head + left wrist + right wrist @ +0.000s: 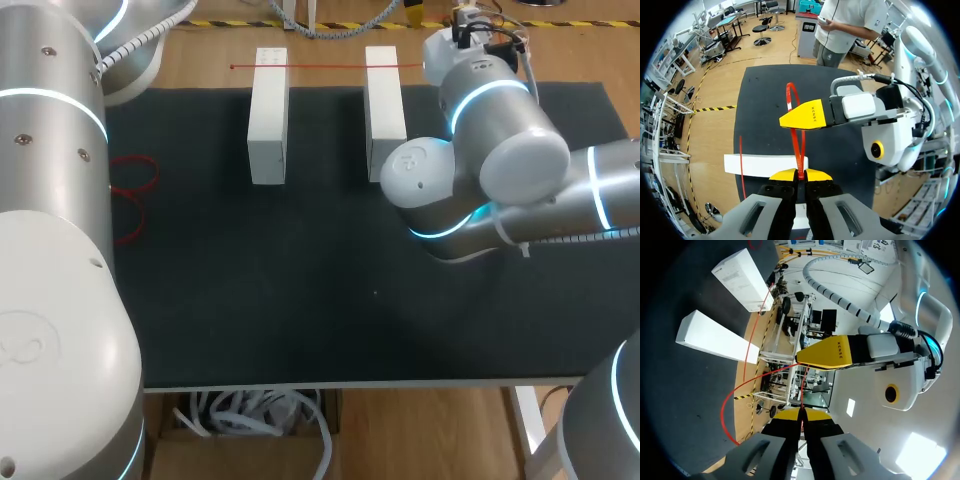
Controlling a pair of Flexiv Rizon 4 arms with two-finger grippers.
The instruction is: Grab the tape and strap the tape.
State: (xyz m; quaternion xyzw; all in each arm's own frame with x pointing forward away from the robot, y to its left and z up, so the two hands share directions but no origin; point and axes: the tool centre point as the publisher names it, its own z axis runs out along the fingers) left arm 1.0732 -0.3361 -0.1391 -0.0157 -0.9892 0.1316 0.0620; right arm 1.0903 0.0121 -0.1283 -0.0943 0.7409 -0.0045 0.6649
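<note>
— Along the far edge of the black mat (300, 300), what is that red line?

— The tape (330, 66). It is a thin, flat, glossy strip pulled straight. Its long axis runs left to right, parallel to the mat's far edge. It crosses the far ends of 2 smooth, boxy white blocks, the left block (268, 120) and the right block (384, 110). Both stand lengthwise and overhang that edge.

— Who holds it?

— Neither arm. The left gripper (800, 175) has its yellow tips pinched nearly together on another red strip, just above a block at the mat's edge. From there that strip rises as a narrow loop past the right arm's yellow finger (805, 115).

— And the right?

— The right gripper (800, 412) is pinched just as tightly on a red strip, beyond the mat's far edge. The strip climbs from its tips, then bows in 1 wide curve toward the mat.

— Anything else red?

— Loose red loops (135, 185), thin and wiry, lie at the mat's left edge.
</note>
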